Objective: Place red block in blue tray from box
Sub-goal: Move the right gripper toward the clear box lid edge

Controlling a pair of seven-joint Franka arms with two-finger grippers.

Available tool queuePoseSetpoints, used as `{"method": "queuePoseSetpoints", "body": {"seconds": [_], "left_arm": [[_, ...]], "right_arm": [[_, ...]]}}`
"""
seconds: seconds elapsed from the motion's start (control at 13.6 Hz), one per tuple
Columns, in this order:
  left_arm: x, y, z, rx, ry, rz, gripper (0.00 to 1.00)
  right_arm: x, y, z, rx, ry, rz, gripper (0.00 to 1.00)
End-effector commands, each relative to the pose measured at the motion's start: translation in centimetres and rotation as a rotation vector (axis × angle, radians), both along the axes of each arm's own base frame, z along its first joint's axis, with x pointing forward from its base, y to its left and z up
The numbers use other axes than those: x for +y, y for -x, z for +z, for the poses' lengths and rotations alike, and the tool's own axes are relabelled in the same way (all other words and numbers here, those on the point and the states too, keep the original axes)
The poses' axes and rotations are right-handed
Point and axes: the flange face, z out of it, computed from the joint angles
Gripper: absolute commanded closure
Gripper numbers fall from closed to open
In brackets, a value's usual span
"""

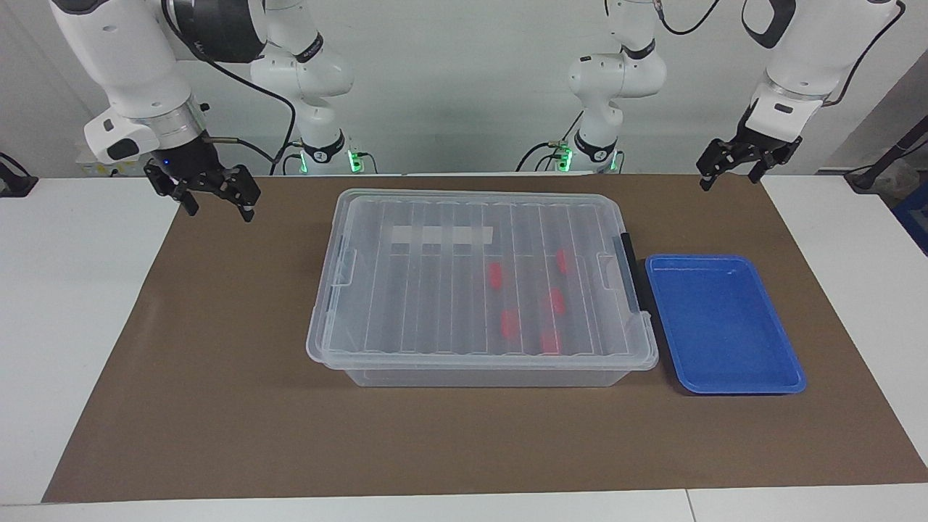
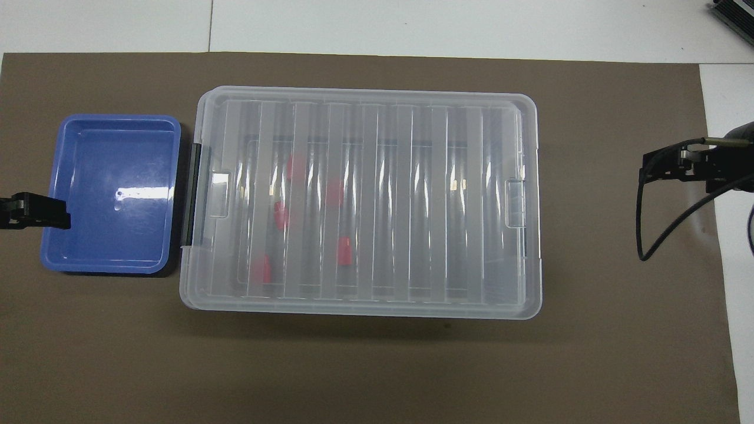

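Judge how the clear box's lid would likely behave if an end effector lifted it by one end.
The lid looks like thin clear plastic, so probably light. Its ribs may stiffen it, though it could still flex. The black latch at the blue tray's end likely holds it shut.

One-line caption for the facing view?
Both tools, left and right, wait above the table; five red blocks inside lidded box, blue tray empty.

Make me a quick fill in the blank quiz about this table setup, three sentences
1. The clear box has its lid ____.
2. Through the lid, ____ red blocks show inside the box.
3. The blue tray sits beside the box, toward the ____ arm's end of the table.

Missing words: on; five; left
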Motion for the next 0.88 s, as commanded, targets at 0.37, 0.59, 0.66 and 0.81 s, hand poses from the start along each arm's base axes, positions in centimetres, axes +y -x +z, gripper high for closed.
{"method": "queuePoseSetpoints", "body": {"seconds": [0.37, 0.59, 0.66, 0.81], "left_arm": [[0.2, 0.5, 0.3, -0.009, 0.013, 0.002, 0.00], [0.2, 0.5, 0.3, -0.009, 0.013, 0.002, 0.00], [0.2, 0.5, 0.3, -0.009, 0.013, 0.002, 0.00], [0.2, 0.5, 0.3, -0.009, 0.013, 0.002, 0.00]], "right_arm": [[-0.5, 0.7, 0.0, -0.007, -0.002, 0.014, 0.00], [0.7, 0.3, -1.1, -0.038, -0.002, 0.014, 0.00], [2.0, -0.1, -2.2, -0.057, -0.005, 0.011, 0.00], [4.4, -0.4, -3.9, -0.086, -0.010, 0.009, 0.00]]}}
